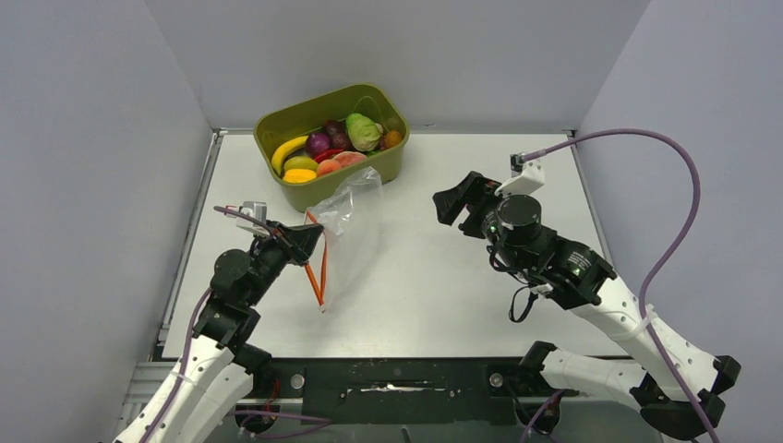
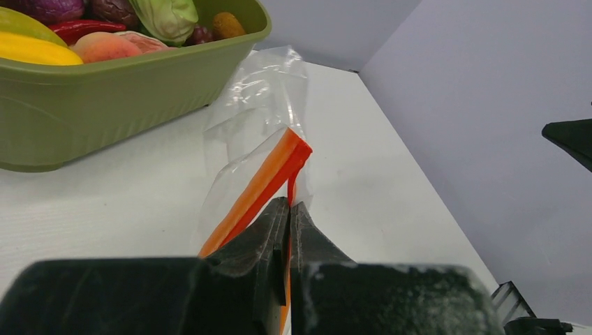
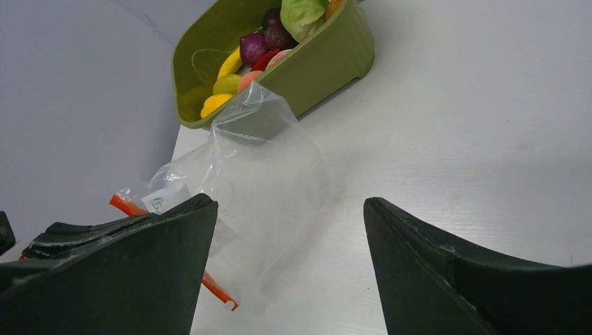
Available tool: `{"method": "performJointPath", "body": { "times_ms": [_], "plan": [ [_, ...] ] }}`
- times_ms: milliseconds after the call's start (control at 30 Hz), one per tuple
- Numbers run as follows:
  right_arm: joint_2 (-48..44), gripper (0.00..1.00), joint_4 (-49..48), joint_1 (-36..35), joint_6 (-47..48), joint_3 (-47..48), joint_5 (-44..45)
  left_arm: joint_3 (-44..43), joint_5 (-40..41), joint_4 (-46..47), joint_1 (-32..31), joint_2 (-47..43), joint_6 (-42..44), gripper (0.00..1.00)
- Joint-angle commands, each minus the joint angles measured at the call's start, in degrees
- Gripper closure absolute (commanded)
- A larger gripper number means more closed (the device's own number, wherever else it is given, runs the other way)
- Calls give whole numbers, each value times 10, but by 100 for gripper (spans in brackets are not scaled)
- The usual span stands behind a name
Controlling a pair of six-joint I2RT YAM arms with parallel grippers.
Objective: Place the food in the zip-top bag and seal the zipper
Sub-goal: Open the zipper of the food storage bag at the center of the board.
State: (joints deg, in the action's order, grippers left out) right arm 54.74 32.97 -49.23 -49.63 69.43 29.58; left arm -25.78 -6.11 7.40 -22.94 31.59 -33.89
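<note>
Left arm: rises from its base at the lower left of the top view. The elbow is folded and the forearm slants up and to the right, so the wrist sits left of centre over the table (image 1: 443, 286).
Left gripper (image 1: 311, 238): clenched on the zipper (image 1: 317, 272). In the left wrist view its two black fingers (image 2: 262, 234) meet, with the red-orange strip pinched between them.
Right arm: climbs from the lower right corner of the top view up and to the left. The wrist is right of centre and points toward the upper left.
Right gripper (image 1: 452, 205): released, with its fingers spread wide and nothing between them. In the right wrist view the bag shows through the gap.
Zip-top bag (image 1: 355, 221): clear and crumpled, at the centre-left of the top view, held by its rim at the left gripper. Its far end reaches the front wall of the tub (image 1: 342, 183); I cannot tell whether it touches.
Zipper: runs from the clamped fingers down toward the lower middle of the top view, its free end low by the table.
Food (image 1: 337, 148): all of it is in the olive-green tub at the upper centre, in yellow, purple, green, red and orange pieces. None is in the bag.
Cable (image 1: 683, 185): purple, arching from the right wrist toward the right edge of the frame.
</note>
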Motion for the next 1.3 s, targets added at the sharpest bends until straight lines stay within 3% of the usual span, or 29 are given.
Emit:
{"method": "performJointPath", "body": {
  "times_ms": [0, 167, 300, 400, 867, 1133, 1267],
  "plan": [
    [17, 22, -52, -8, 32, 9, -39, -37, 22, 11, -1, 0, -35, 100],
    [65, 30, -84, -35, 28, 8, -62, -36, 57, 26, -2, -6, -124, 100],
    [112, 50, -115, -80, 33, 11, -65, -39, 77, 28, -2, -10, -160, 100],
    [153, 56, -135, -114, 36, 25, -62, -52, 93, 20, -2, -8, -185, 100],
    [316, 58, -209, -203, 60, 114, -70, -66, 117, -3, -2, -14, -264, 100],
    [374, 55, -142, -205, 34, 162, -20, -55, 134, -8, -2, -26, -280, 100],
    [397, 59, -118, -205, 49, 189, 5, -57, 135, -14, -2, -25, -280, 100]
  ]
}}
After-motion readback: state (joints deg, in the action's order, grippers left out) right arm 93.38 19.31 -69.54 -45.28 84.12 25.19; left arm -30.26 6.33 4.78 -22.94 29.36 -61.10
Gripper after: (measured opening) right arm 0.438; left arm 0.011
